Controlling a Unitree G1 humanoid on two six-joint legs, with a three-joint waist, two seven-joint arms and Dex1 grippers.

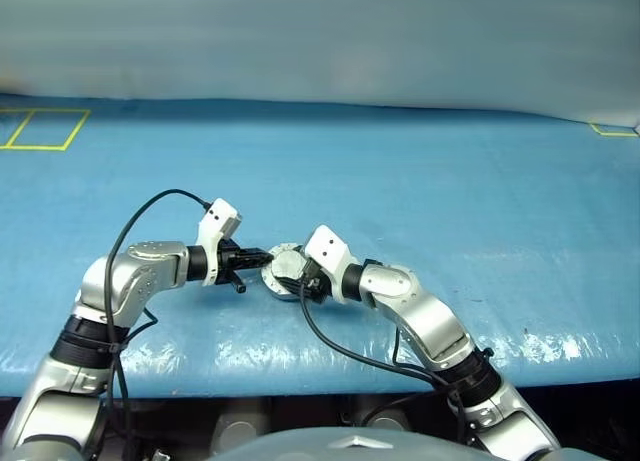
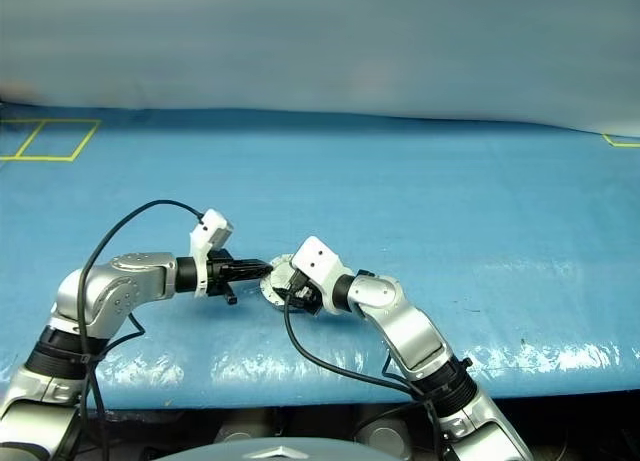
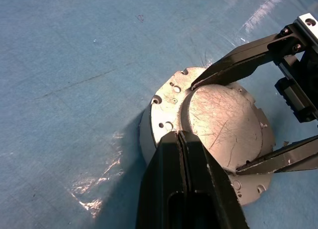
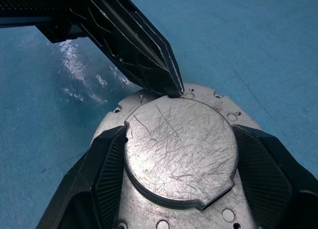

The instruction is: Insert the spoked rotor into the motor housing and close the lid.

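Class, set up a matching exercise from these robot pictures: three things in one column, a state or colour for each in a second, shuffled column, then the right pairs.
Column one:
1. left pincer
2. right pincer
3. lid
4. table cover

Column two:
A. scratched silver-grey metal, plain face with raised centre showing
B. blue
C. fingers shut together, tips at the lid's edge
D. fingers spread to either side of the lid's raised centre

Pairs: 1-C, 2-D, 3-A, 4-B
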